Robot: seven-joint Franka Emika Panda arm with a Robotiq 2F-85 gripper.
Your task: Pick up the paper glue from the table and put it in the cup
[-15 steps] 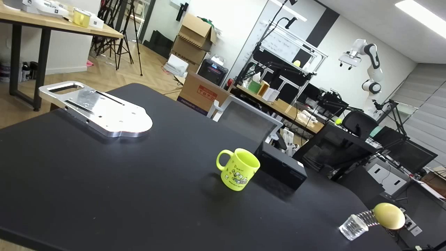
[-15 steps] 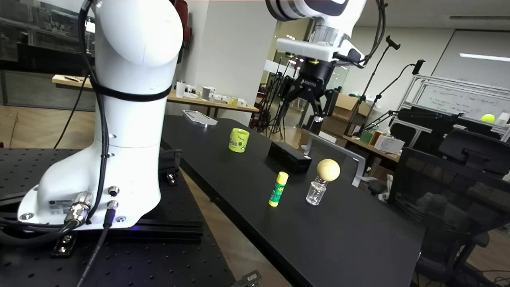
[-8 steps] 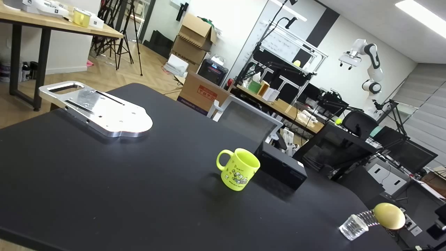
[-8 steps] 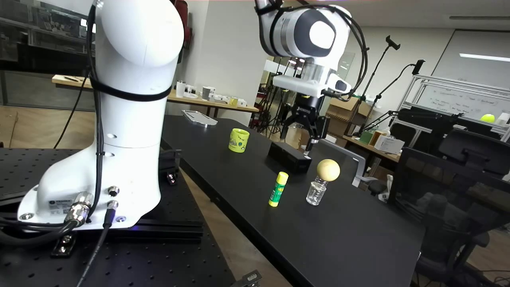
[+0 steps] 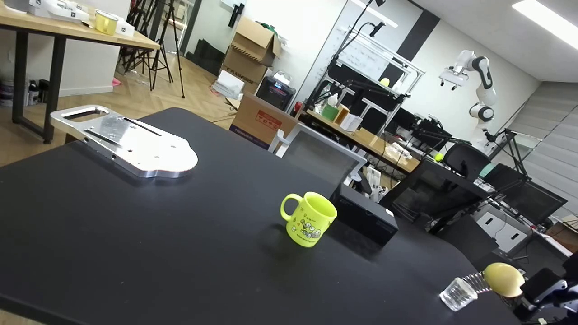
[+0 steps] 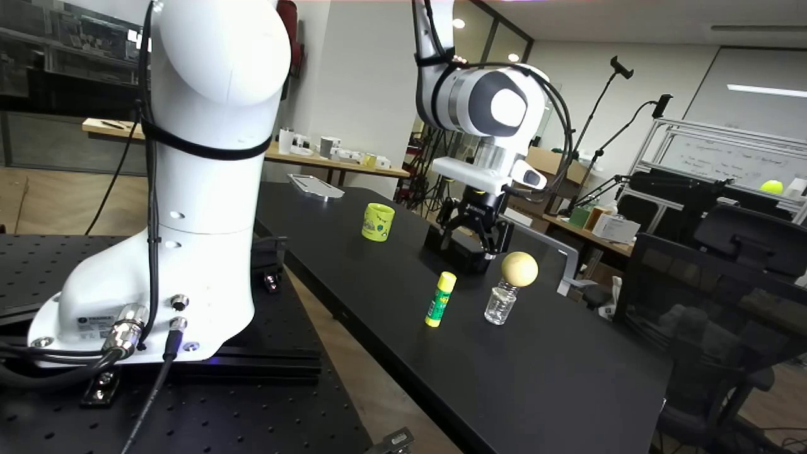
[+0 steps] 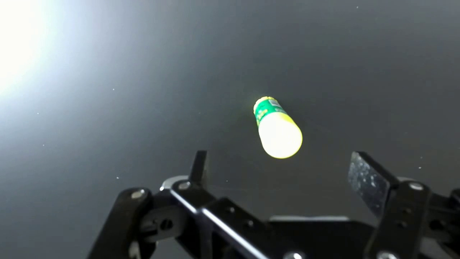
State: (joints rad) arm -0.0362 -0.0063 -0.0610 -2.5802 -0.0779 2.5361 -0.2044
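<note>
Step judged in hand: lining up for the grasp.

Claw (image 7: 281,167): jaws parted wide, grasping nothing, above the desk (image 7: 118,118).

Glue (image 7: 276,126): one stick, upright on the desk, yellow cap (image 7: 281,138) uppermost, green below. In the wrist view it lies just ahead of the gap, roughly central, touched by neither jaw.

Handling: the claw should be carried forward until the stick falls between the jaws, lowered straight, then closed under the cap; a hold on the cap alone might slip it off. So slim an upright piece would probably topple at a nudge.

On the desk, left to right in an exterior view:
Plate (image 5: 131,142): metal, toward one end.
Cup (image 5: 310,221): yellow-green, upright, printed, well apart from the glue.
Box (image 5: 365,215): black, near the cup.
Jar (image 5: 458,294): clear, with spring (image 5: 476,283) and pale ball (image 5: 504,280) above; near the glue, best given a wide berth.

Surface: matte black, round-cornered, with white glare (image 7: 18,39) at upper left of the wrist view.

Room, left to right: wooden bench (image 5: 142,43); cartons (image 5: 250,67); mesh chair (image 5: 311,153); a further white arm (image 5: 485,85); blinds (image 5: 546,153).
</note>
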